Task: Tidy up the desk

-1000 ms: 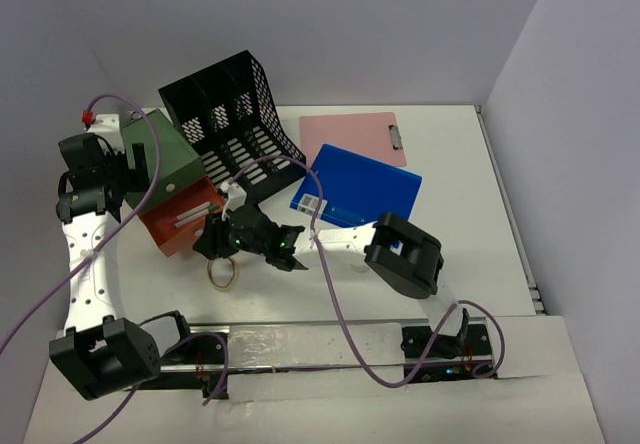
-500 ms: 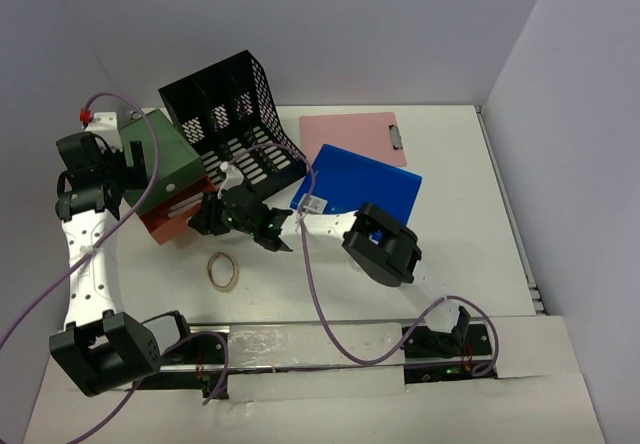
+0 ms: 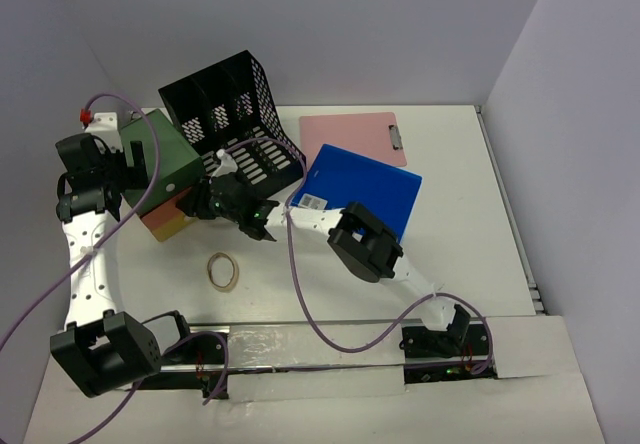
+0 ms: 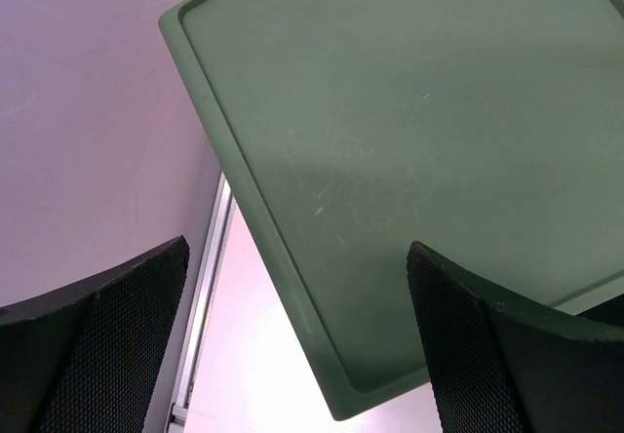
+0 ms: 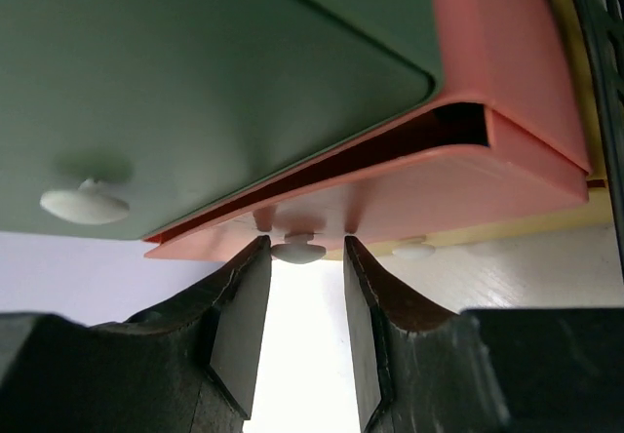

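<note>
The white desk [image 3: 470,244] holds a small drawer unit with a green top [image 3: 165,159], an orange drawer [image 3: 162,209] and a yellow one below it. My right gripper [image 3: 207,204] is at the orange drawer's front. In the right wrist view its jaws [image 5: 297,277] stand slightly apart, one on each side of that drawer's white knob [image 5: 297,251], not clamped on it. My left gripper [image 3: 128,169] is open at the unit's left side. In the left wrist view its fingers straddle the green corner [image 4: 341,374] without touching it.
A black mesh file organizer [image 3: 235,114] lies tipped behind the drawer unit. A blue folder [image 3: 365,184] and a pink clipboard [image 3: 355,132] lie to the right. A roll of tape lies near the front. Walls enclose the desk on three sides.
My right gripper has moved up and to the left, and the orange drawer has slid from well out to nearly into the unit. The left arm has not moved.
</note>
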Controlling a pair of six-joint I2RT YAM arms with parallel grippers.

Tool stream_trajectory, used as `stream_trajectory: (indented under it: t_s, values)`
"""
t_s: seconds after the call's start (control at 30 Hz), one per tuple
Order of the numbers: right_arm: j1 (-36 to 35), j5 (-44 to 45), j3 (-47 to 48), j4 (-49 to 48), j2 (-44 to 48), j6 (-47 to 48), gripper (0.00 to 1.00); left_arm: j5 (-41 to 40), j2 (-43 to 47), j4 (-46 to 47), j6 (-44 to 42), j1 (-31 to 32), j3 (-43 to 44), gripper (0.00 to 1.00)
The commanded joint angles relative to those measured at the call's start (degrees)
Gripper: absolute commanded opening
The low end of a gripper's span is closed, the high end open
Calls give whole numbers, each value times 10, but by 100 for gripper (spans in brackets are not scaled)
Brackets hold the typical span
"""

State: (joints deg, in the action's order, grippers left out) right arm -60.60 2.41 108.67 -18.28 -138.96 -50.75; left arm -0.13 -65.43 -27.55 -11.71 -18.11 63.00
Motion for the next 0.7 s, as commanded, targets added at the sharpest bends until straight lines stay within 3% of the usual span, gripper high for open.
stream_trajectory:
  t_s: [0.0, 0.17, 0.33, 0.67]
  values:
    - [7, 52, 34, 14, -9, -23, 42, 11, 5, -4, -11, -5, -12, 99]
    - [7, 66, 8, -5, 10, -15, 45, 14, 9, -6, -13, -7, -14, 99]
    - [4, 58, 8, -32, 17, 41, 60, 22, 11, -11, -13, -7, -15, 99]
    - [-3, 50, -41, -56, 63, 112, 60, 52, 29, -36, -17, -8, 0, 99]
